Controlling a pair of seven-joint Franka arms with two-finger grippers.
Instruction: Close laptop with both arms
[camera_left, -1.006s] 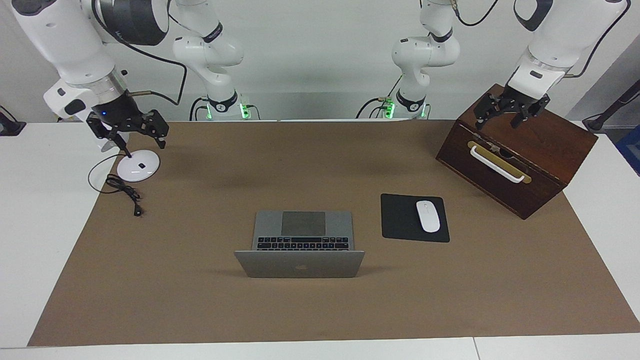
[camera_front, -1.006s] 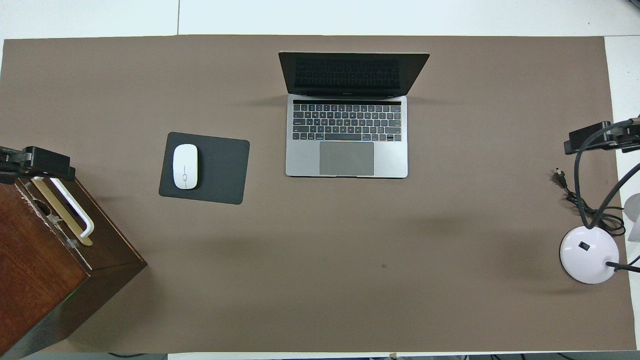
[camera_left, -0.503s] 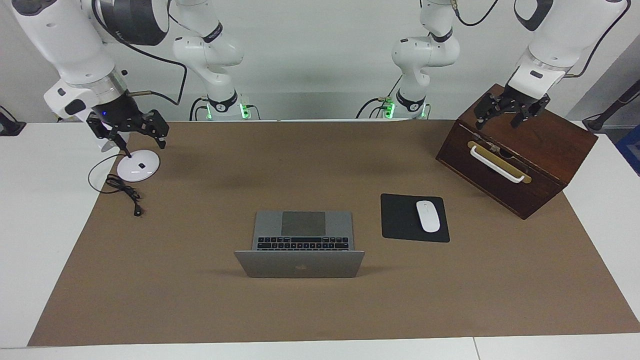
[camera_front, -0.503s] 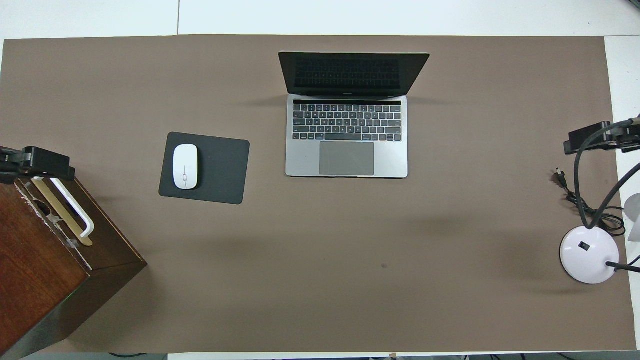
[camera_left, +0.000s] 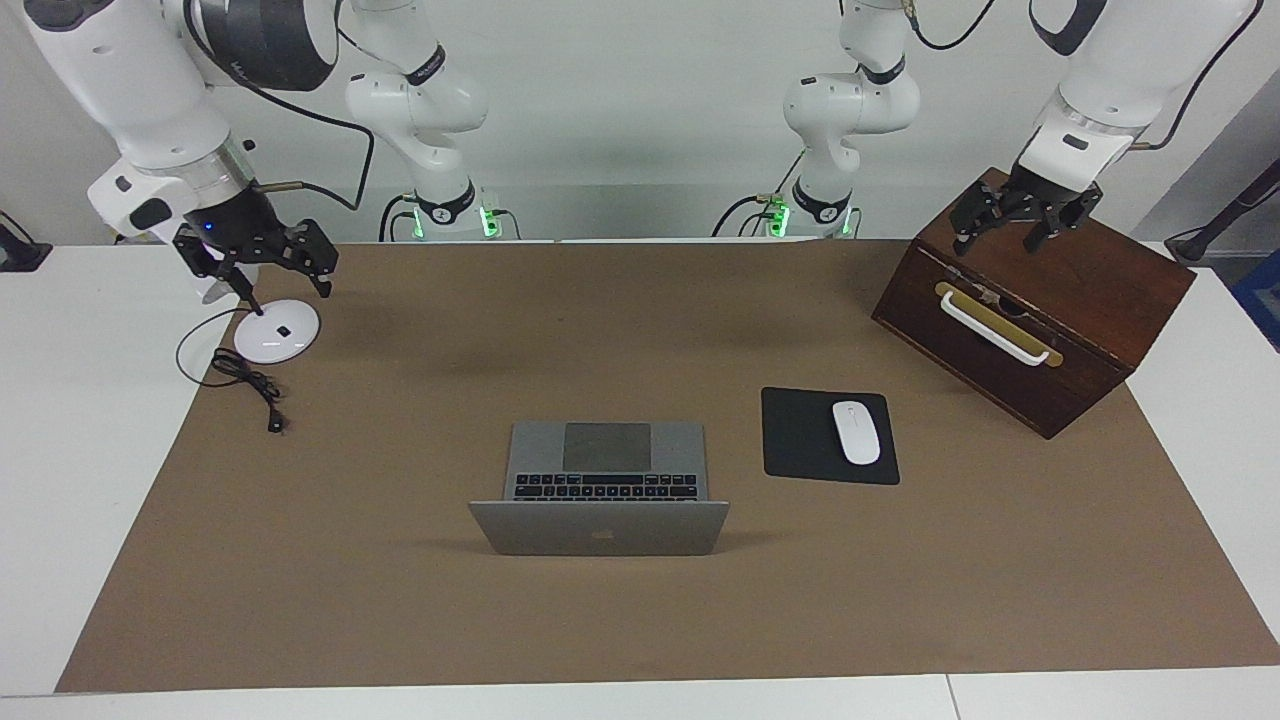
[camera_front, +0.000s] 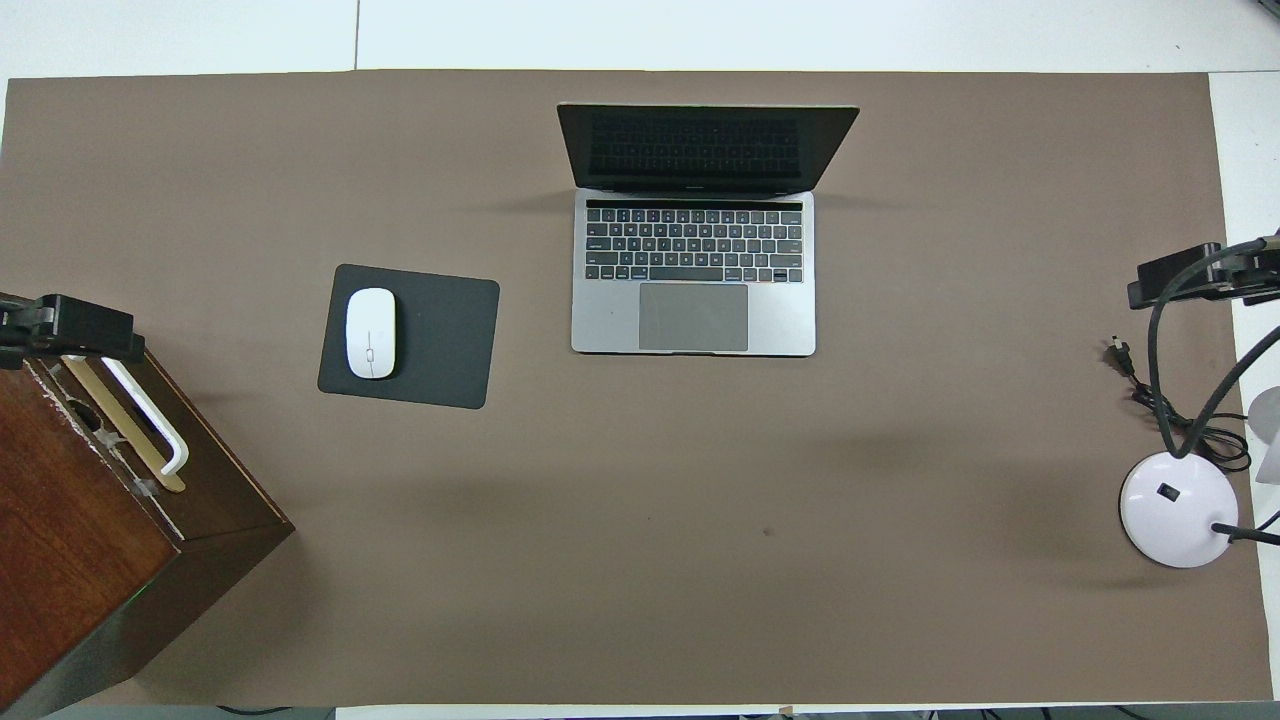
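Observation:
The silver-grey laptop (camera_left: 600, 528) stands open in the middle of the brown mat, its lid upright and its keyboard toward the robots; in the overhead view the laptop (camera_front: 693, 290) shows a dark screen. My left gripper (camera_left: 997, 238) is open and empty in the air over the wooden box, and its tip shows in the overhead view (camera_front: 70, 325). My right gripper (camera_left: 266, 268) is open and empty in the air over the lamp base, and it also shows in the overhead view (camera_front: 1185, 278). Both grippers are far from the laptop.
A dark wooden box (camera_left: 1040, 320) with a white handle stands at the left arm's end. A black mouse pad (camera_left: 800, 440) with a white mouse (camera_left: 856, 432) lies beside the laptop. A white lamp base (camera_left: 276, 332) with a black cable (camera_left: 250, 385) sits at the right arm's end.
My left gripper has barely moved over the wooden box. The right gripper and the laptop have not visibly moved.

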